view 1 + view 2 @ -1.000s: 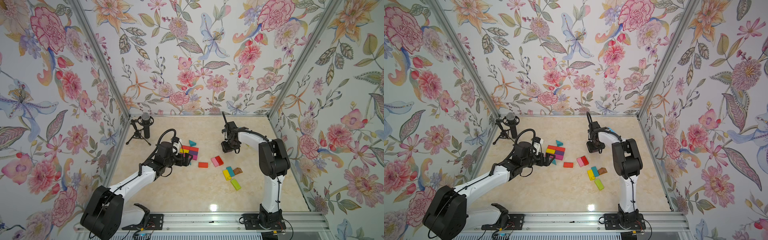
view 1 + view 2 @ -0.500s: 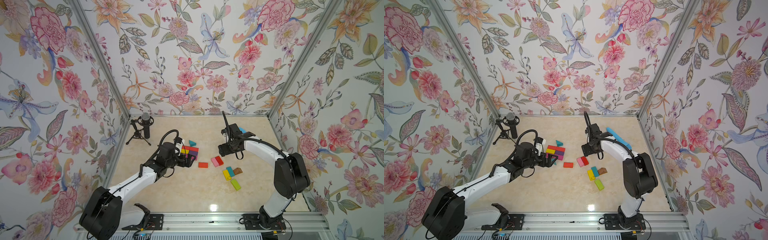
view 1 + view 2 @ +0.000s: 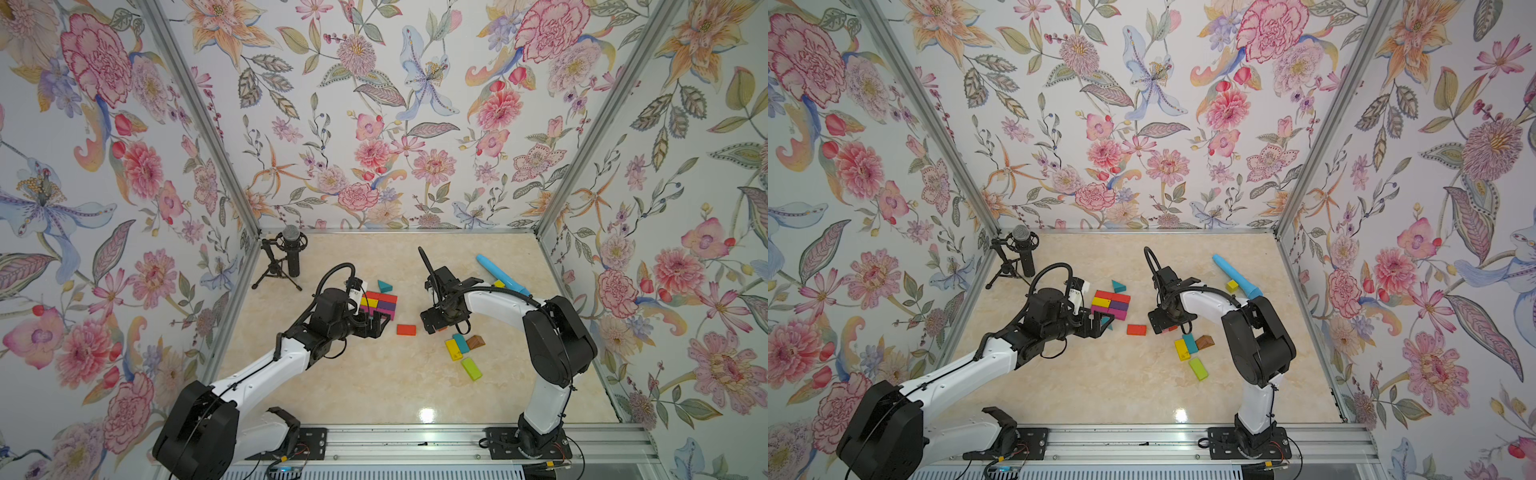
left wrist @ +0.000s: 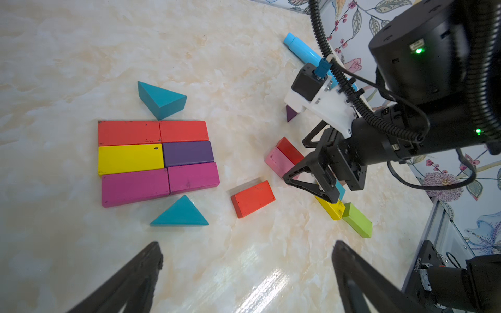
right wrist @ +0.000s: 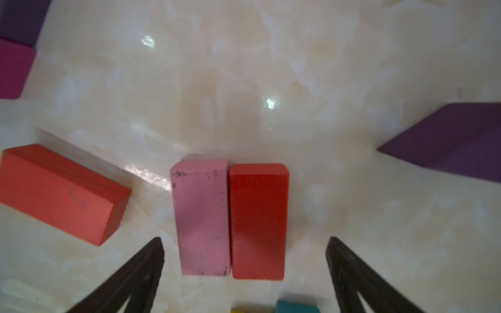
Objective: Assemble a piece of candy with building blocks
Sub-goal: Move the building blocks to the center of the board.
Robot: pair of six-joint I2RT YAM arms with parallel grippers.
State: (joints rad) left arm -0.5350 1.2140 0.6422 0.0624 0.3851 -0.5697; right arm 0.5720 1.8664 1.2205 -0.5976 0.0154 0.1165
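Observation:
The building blocks form a flat rectangle (image 4: 157, 160) of red, yellow, purple and magenta bricks, with a teal wedge (image 4: 162, 99) at one long side and another teal wedge (image 4: 180, 212) at the opposite side. A loose orange-red brick (image 3: 406, 329) lies to its right. My right gripper (image 5: 245, 239) is open, low over a pink brick (image 5: 200, 216) and a red brick (image 5: 259, 219) lying side by side between its fingers, untouched. My left gripper (image 4: 246, 244) is open and empty, just in front of the rectangle (image 3: 380, 303).
Yellow (image 3: 453, 349), teal (image 3: 461, 343), brown (image 3: 476, 342) and green (image 3: 471, 368) blocks lie close to the right gripper (image 3: 434, 324). A purple wedge (image 5: 455, 141) sits beside it. A light-blue tube (image 3: 500, 274) and a small yellow block (image 3: 498, 284) lie at back right. A microphone (image 3: 291, 257) stands back left.
My right arm has swung from the back toward the middle and moved low over the pink and red bricks, its jaws now wide open. The left arm has barely moved.

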